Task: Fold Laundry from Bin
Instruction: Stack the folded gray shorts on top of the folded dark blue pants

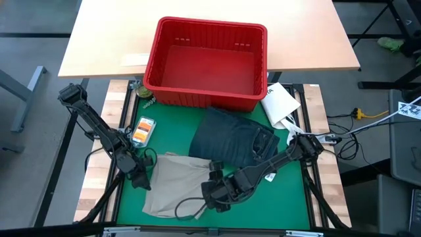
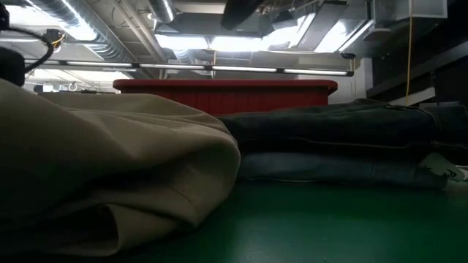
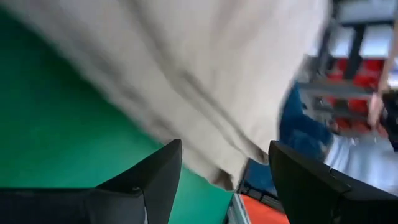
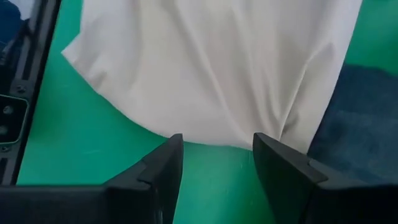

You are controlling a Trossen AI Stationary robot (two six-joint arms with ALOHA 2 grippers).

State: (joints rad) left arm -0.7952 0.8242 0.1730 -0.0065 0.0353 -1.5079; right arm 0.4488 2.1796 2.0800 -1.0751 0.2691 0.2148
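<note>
The tan khaki trousers point(image 1: 174, 184) lie crumpled on the green mat, near and left of centre. The folded dark blue jeans point(image 1: 231, 139) lie just beyond them, in front of the red bin point(image 1: 207, 62), whose floor shows bare. My left gripper point(image 1: 140, 176) is open at the trousers' left edge, and the cloth's edge point(image 3: 217, 174) reaches between its fingers. My right gripper point(image 1: 212, 195) is open at the trousers' near right edge point(image 4: 211, 140), with the cloth just ahead of its fingertips and green mat between them. My left gripper stands open with the trousers' left edge point(image 3: 214, 168) between its two fingers, coming in low from the table's left. Whether either finger touches the cloth I cannot tell. The trousers lie slack on the mat.
A white flat packet point(image 1: 279, 102) lies at the bin's right corner. A small orange pack point(image 1: 143, 130) lies on the mat's left side. Bare green mat point(image 1: 276, 204) lies near and right. The wooden table point(image 1: 99, 39) carries the bin's far part.
</note>
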